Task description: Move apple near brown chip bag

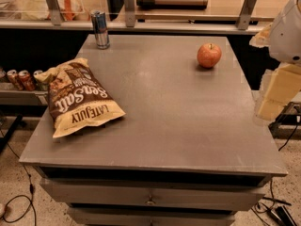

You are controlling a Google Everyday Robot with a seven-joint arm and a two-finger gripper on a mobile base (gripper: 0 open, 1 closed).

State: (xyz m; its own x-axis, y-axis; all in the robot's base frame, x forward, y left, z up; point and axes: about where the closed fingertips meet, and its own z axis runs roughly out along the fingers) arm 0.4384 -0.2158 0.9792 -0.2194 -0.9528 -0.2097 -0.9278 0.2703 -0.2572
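The apple [209,55], small, round and red-orange with a short stem, sits on the grey table [174,117] towards its far right. The brown chip bag [80,98], brown and tan-yellow with white "Sea Salt" lettering, lies flat near the table's left edge, far from the apple. My gripper [276,92] shows as pale yellow parts under the white arm [289,29] at the right edge of the view. It is beyond the table's right side, to the right of the apple and nearer the front, and touches nothing.
A slim silver-blue can [99,29] stands at the table's far left corner. Behind it runs a rail with metal posts [129,4]. Several red cans [21,79] stand on a low shelf to the left. Drawers [150,197] are below the table, cables on the floor.
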